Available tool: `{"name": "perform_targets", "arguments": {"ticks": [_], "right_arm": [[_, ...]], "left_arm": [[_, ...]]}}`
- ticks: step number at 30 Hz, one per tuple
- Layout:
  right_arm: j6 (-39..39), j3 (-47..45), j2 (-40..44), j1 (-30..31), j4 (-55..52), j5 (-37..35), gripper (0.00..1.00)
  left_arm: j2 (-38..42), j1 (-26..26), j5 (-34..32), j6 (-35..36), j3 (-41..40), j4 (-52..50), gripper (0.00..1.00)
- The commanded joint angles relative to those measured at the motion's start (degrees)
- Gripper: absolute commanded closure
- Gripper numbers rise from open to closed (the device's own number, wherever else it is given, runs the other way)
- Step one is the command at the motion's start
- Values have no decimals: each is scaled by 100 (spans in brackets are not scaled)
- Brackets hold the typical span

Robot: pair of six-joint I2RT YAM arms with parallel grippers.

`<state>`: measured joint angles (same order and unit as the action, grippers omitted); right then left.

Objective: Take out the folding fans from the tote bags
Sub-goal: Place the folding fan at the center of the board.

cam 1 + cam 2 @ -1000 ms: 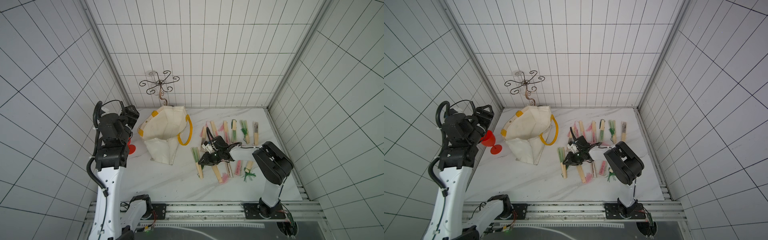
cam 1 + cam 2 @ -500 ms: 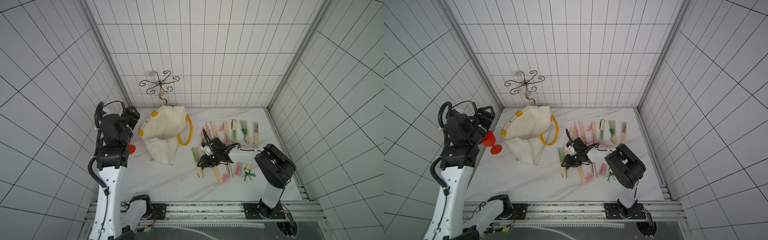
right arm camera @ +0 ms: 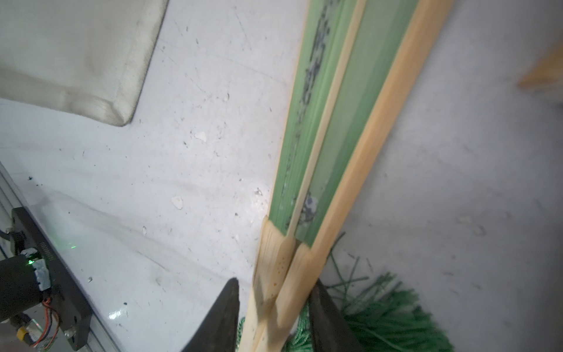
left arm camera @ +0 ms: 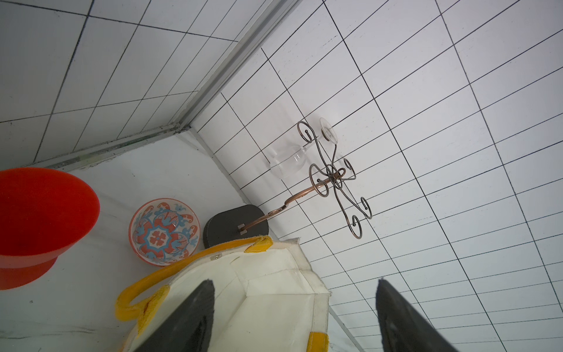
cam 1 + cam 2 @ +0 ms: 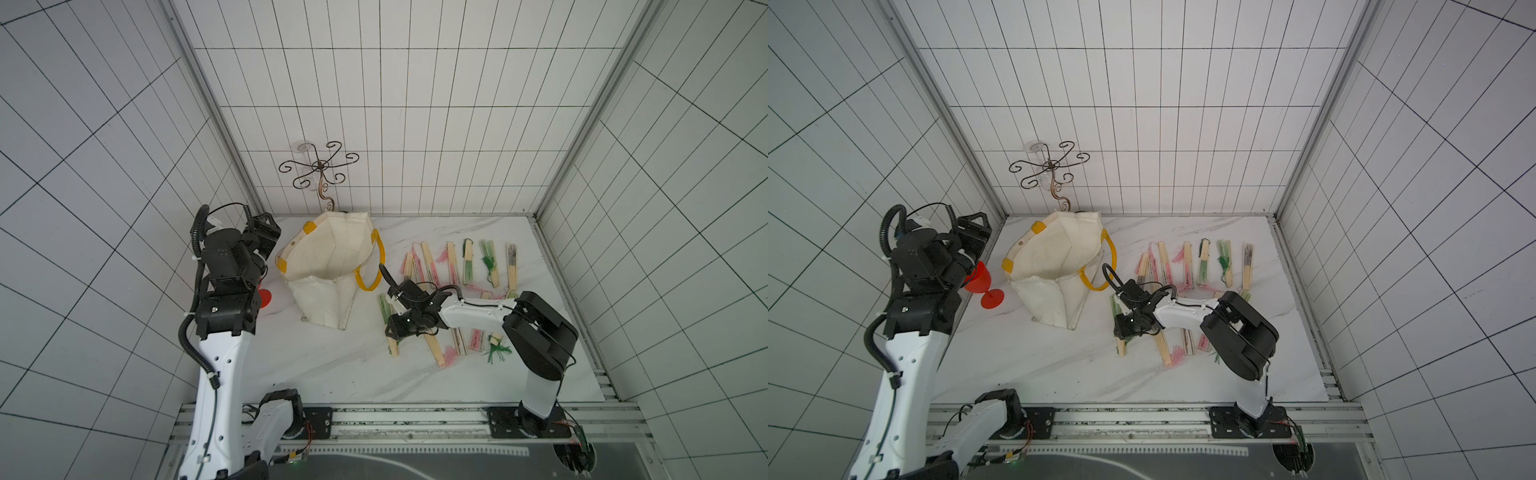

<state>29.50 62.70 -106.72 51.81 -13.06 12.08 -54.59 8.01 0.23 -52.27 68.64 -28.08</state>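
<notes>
At the left, the left fingers (image 4: 195, 317) stand wide apart and empty, held up to the left of the open mouth of the bag (image 5: 322, 305), which sits on the worktop (image 5: 332, 370) with a yellow handle at either side. Its cream inside shows in both top views and in the left wrist view, and no fan can be seen in it, though a fold or a far corner could hide one. Right of the bag the fans (image 5: 468, 262) lie on the worktop, about a dozen in two loose rows, none touching the bag. The task therefore looks close to done: what is left, at a guess, is letting go of the last fan and checking that the bag is empty. That last one is the green fan (image 3: 335, 122), nearest the bag in the front row and flat on the worktop. The right fingers (image 3: 224, 320) stand either side of its bamboo handle end, with a sliver of worktop showing between one finger and the wood, so they sit loose about it and do not clamp it. The fans are closed, slim sticks of light bamboo with pink, green or dark-printed paper between the guards and pink or green tassels. This one has green paper with grey-black marks, slightly parted so that two sticks show, and its green tassel is bunched beside the fingers
</notes>
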Motion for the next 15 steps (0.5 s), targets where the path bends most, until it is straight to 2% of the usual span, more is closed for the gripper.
{"name": "perform_targets", "arguments": {"ticks": [1, 8, 15], "right_arm": [[12, 81, -531, 130, -913, -652, 61], [33, 228, -598, 150, -1005, -856, 76], [42, 216, -371, 18, -936, -665, 80]], "left_arm": [[45, -10, -41, -44, -70, 134, 20], [53, -10, -76, -24, -87, 149, 20], [62, -10, -93, -20, -97, 145, 20]]}}
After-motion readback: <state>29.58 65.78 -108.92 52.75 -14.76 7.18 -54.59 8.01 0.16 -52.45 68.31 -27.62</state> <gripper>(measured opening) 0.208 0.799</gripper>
